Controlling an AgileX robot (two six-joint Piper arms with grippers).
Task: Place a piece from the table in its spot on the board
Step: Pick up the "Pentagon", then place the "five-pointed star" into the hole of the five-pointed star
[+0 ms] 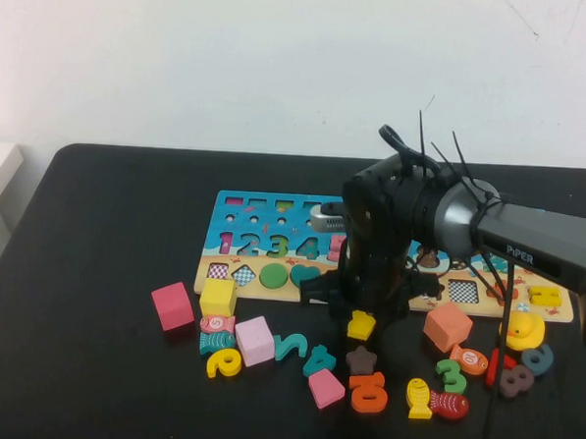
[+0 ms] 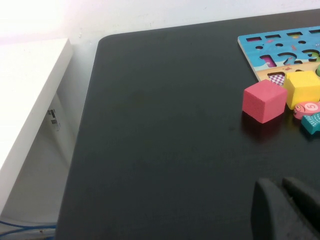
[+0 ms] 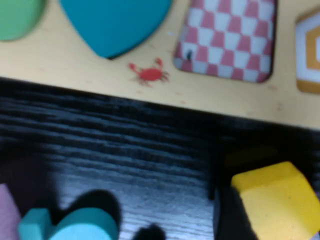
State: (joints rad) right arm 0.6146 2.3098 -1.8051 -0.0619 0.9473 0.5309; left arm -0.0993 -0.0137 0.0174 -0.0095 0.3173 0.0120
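The puzzle board [image 1: 270, 278] lies at the table's middle back, with numbers, a green circle and a teal heart [image 3: 115, 22] set in it. My right gripper [image 1: 363, 317] hangs just in front of the board's near edge, open at a yellow piece [image 1: 362, 325], held low over the table. In the right wrist view the yellow piece [image 3: 275, 205] sits against a dark finger [image 3: 227, 217], below the board's red checkered slot [image 3: 225, 37]. My left gripper [image 2: 286, 202] is out of the high view, shut and empty, over bare table at the far left.
Loose pieces lie in front of the board: a pink cube [image 1: 173, 305], a yellow cube [image 1: 218, 297], a light pink cube [image 1: 254, 339], an orange cube [image 1: 448, 326], a yellow duck [image 1: 524, 331], a brown star [image 1: 361, 360], several numbers and fish. A white shelf [image 2: 25, 100] stands left of the table.
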